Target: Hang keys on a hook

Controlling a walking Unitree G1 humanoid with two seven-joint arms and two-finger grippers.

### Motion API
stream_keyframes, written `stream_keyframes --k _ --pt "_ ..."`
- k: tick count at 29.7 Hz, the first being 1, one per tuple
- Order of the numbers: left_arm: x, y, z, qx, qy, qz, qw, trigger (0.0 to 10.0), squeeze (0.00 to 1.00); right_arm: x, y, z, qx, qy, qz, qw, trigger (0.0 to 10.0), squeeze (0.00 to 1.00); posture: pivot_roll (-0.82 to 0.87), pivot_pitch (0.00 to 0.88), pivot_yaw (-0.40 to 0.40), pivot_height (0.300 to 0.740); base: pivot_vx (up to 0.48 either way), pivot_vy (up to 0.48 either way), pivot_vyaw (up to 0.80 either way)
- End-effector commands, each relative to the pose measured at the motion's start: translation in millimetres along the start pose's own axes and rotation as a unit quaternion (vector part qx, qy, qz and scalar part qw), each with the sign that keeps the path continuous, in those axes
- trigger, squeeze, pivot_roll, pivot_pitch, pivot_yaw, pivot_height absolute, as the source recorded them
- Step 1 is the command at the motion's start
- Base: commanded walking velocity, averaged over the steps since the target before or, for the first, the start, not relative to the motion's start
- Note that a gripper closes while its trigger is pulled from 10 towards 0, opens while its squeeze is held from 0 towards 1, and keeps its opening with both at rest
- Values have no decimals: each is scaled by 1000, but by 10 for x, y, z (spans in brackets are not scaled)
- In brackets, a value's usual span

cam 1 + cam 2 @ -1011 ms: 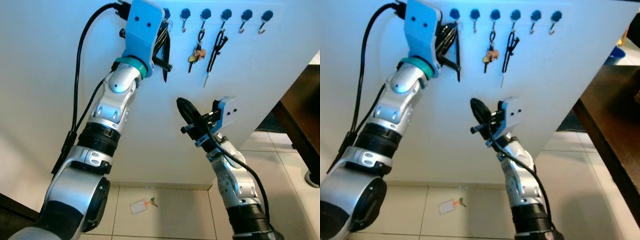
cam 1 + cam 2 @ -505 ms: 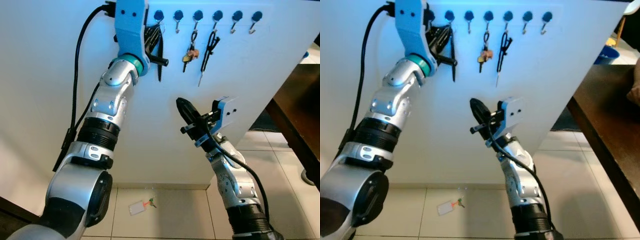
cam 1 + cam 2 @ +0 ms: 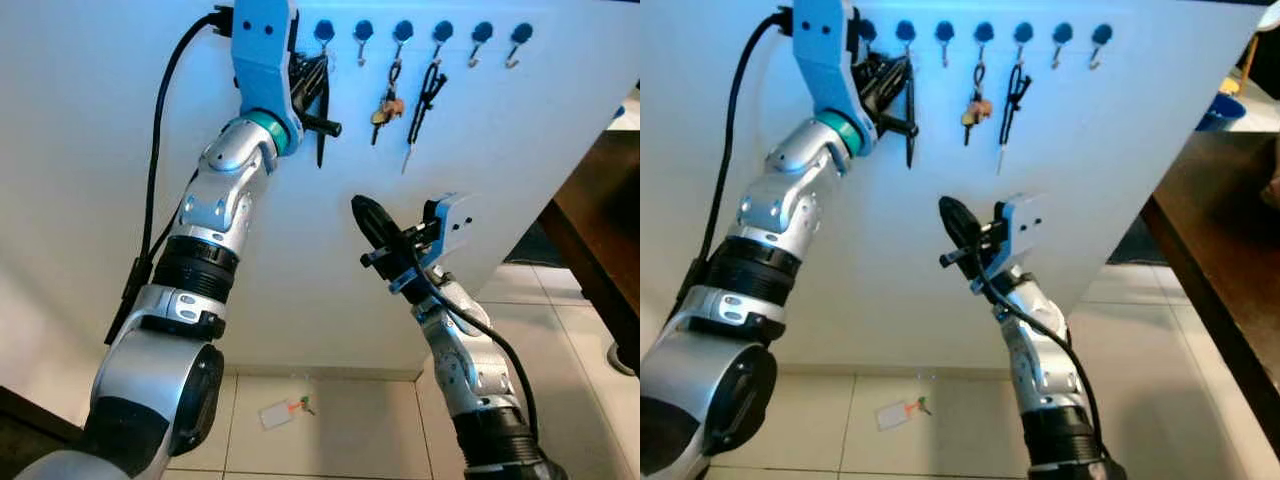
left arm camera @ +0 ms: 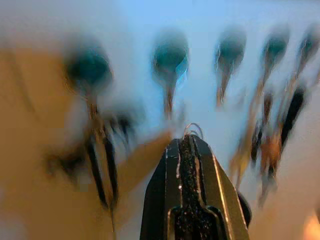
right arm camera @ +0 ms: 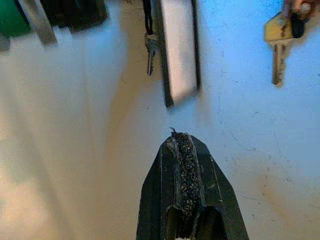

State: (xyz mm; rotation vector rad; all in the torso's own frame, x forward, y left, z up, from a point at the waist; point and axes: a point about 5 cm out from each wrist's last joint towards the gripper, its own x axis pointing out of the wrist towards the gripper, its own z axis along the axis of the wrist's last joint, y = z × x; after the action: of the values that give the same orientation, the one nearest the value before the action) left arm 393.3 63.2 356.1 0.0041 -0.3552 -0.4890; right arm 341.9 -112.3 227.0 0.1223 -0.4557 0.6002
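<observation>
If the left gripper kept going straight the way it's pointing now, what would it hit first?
Most likely the blue hook on the white board, just ahead of the left gripper, whose shut jaws pinch a thin wire ring. Blur leaves depth uncertain.

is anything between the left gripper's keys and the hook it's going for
Nothing visible blocks it. The left gripper is raised at the wall beside the row of blue hooks, shut on a thin key ring. The nearest hooks look bare; hung keys sit further along.

Hooks (image 4: 170, 55) and hung keys (image 4: 267, 150) are blurred in left wrist view; floor tag (image 3: 274, 414) too small to be read.
</observation>
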Motion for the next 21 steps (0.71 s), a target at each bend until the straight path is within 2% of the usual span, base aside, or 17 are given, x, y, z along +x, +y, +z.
stream_keyframes --k 1,5,11,13,14,15,16,21 --pt "-12 -64 -220 -9 60 -22 998 10000 0 -4 27 -35 1 6 5 1000 10000 0 72 151 101 740 0 0 0" --pt "-10 -74 -243 -40 73 -25 996 10000 0 -9 31 -39 2 6 5 1000 10000 0 72 153 101 740 0 0 0" --pt "-4 -43 -224 -45 70 -15 996 10000 0 -10 29 -39 2 6 4 1000 10000 0 73 155 101 740 0 0 0" --pt "-6 -32 -187 -42 53 -9 998 10000 0 -10 28 -38 2 6 4 1000 10000 0 72 157 101 740 0 0 0" --pt "-21 -22 -67 -37 3 -8 999 10000 0 -9 27 -37 2 6 4 1000 10000 0 72 157 101 740 0 0 0" --pt "-21 -22 -67 -37 3 -8 999 10000 0 -9 27 -37 2 6 4 1000 10000 0 72 157 101 740 0 0 0" --pt "-58 -27 82 -21 -49 -16 998 10000 0 -8 25 -37 2 6 4 1000 10000 0 73 159 100 740 0 0 0" --pt "-113 -50 199 -4 -88 -30 996 10000 0 -6 26 -36 2 6 4 1000 10000 0 72 160 99 740 0 0 0"
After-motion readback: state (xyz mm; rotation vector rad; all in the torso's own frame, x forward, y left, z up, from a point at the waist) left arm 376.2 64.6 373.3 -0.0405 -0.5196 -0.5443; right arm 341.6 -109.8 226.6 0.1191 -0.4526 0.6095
